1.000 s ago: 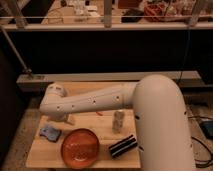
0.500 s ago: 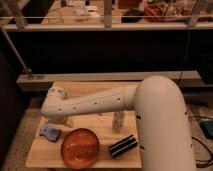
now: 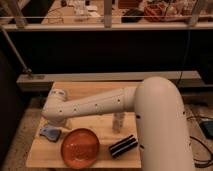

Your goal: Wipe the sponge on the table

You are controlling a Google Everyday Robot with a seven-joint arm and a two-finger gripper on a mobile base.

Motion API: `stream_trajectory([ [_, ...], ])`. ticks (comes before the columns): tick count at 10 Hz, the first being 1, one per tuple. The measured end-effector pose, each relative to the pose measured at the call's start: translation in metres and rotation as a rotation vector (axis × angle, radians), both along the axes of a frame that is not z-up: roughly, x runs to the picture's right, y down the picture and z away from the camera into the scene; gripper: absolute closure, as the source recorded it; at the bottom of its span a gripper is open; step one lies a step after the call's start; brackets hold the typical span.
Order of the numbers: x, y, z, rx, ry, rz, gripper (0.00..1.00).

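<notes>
The sponge point(image 3: 50, 133) is a small light-blue pad lying flat near the left edge of the light wood table point(image 3: 92, 90). My white arm reaches from the right across the table to a rounded end at the left. The gripper point(image 3: 63, 123) hangs below that end, just above and to the right of the sponge. It is mostly hidden by the arm, and I cannot tell whether it touches the sponge.
A round orange plate point(image 3: 79, 146) sits at the table's front, right of the sponge. A black-and-white striped block point(image 3: 122, 146) lies beside it. A small pale upright object point(image 3: 118, 122) stands mid-table. A dark wall and railing run behind.
The arm's left end has sunk a little lower and nearer the sponge. The sponge, plate, block and upright object have stayed in place.
</notes>
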State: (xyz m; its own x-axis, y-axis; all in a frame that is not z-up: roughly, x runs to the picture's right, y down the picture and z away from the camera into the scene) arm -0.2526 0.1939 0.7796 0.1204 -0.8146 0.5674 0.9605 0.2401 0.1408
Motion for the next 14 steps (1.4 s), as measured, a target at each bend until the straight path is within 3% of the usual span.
stream_trajectory([
  [14,-0.017,0.034,0.007,-0.047,-0.045,0.004,0.20],
])
